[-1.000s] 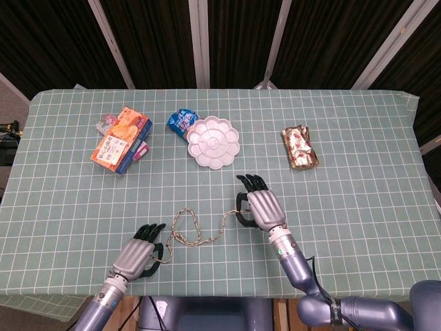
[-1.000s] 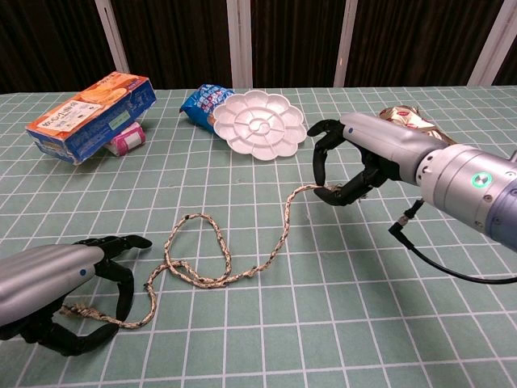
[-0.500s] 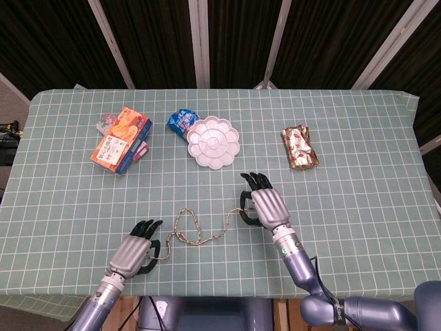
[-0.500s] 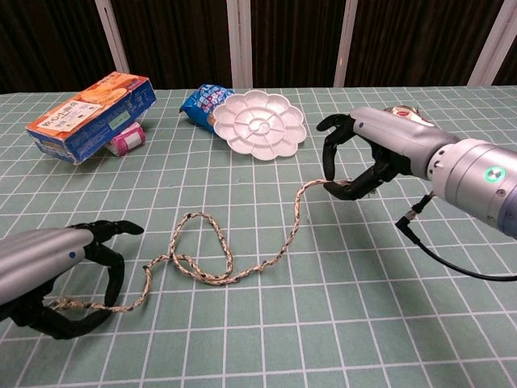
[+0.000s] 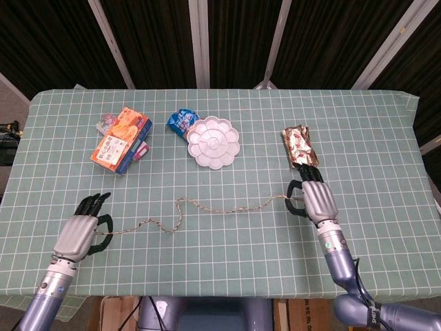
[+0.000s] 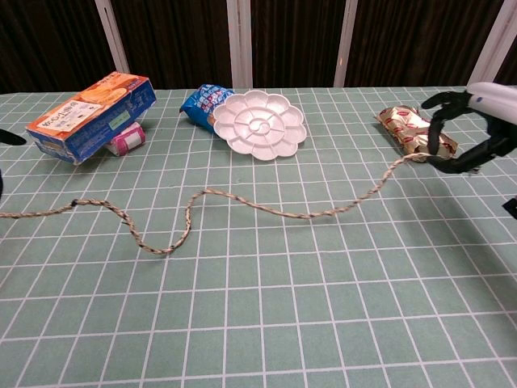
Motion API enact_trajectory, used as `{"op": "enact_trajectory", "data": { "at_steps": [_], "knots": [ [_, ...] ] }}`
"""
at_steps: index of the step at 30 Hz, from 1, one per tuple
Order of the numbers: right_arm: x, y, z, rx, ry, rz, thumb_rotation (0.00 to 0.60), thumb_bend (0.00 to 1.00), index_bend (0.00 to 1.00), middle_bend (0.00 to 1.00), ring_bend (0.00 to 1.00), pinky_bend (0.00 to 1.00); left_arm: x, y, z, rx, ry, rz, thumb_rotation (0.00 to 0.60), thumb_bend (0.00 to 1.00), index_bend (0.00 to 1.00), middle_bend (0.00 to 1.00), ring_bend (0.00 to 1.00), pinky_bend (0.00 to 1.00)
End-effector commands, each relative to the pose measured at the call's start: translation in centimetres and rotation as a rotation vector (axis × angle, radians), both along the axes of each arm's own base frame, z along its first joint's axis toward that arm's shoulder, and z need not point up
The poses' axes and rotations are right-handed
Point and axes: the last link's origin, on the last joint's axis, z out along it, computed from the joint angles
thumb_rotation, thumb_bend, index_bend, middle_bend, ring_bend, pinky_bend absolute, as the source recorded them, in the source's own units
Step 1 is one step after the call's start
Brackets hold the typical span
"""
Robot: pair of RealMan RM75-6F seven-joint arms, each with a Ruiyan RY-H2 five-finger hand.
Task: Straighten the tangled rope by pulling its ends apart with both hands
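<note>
Both ends are pinched: my left hand (image 5: 81, 231) and right hand (image 5: 315, 200) each grip the rope (image 5: 207, 207), which lies wavy across the table (image 5: 372, 138). I pull outward, level and steady, until those bends flatten.

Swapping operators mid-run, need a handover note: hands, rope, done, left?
Left hand: grips one rope end near the table's left front.
Right hand: pinches the other end, just in front of the gold snack packet.
Rope: lies across the green table between the hands, no loop showing, with a few slack bends left of middle.
Done: tangle looks opened out.
Left: pull the hands a bit further apart until the bends flatten, then release.
</note>
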Motion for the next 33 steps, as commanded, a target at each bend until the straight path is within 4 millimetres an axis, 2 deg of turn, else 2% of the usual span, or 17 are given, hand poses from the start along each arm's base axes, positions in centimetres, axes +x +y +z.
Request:
{"op": "enact_trajectory", "data": {
  "at_steps": [1, 6, 17, 25, 33],
  "knots": [
    [-2.0, 0.5, 1.1, -0.022, 0.013, -0.043, 0.6, 0.46, 0.66, 0.13, 0.0, 0.0, -1.3, -0.3, 1.3, 0.028, 0.006, 0.025, 0.6, 0.54, 0.62, 0.04, 0.0, 0.0],
    [-4.8, 1.7, 2.6, -0.041, 0.042, -0.092, 0.6, 0.46, 0.66, 0.13, 0.0, 0.0, -3.2, -0.7, 2.6, 0.061, 0.018, 0.065, 0.6, 0.54, 0.62, 0.05, 0.0, 0.0],
    [-7.4, 2.9, 3.4, -0.061, 0.049, -0.132, 0.6, 0.46, 0.66, 0.13, 0.0, 0.0, -5.0, -0.6, 3.1, 0.104, 0.052, 0.09, 0.6, 0.54, 0.62, 0.05, 0.0, 0.0],
    [-8.8, 3.1, 3.0, -0.043, 0.081, -0.163, 0.6, 0.46, 0.66, 0.13, 0.0, 0.0, -5.3, 0.1, 2.3, 0.09, 0.092, 0.094, 0.6, 0.54, 0.62, 0.04, 0.0, 0.0],
    [-9.7, 3.2, 2.0, -0.01, 0.157, -0.17, 0.6, 0.46, 0.66, 0.13, 0.0, 0.0, -5.1, 1.9, 0.7, 0.081, 0.153, 0.071, 0.6, 0.54, 0.62, 0.04, 0.0, 0.0]
  ]
}}
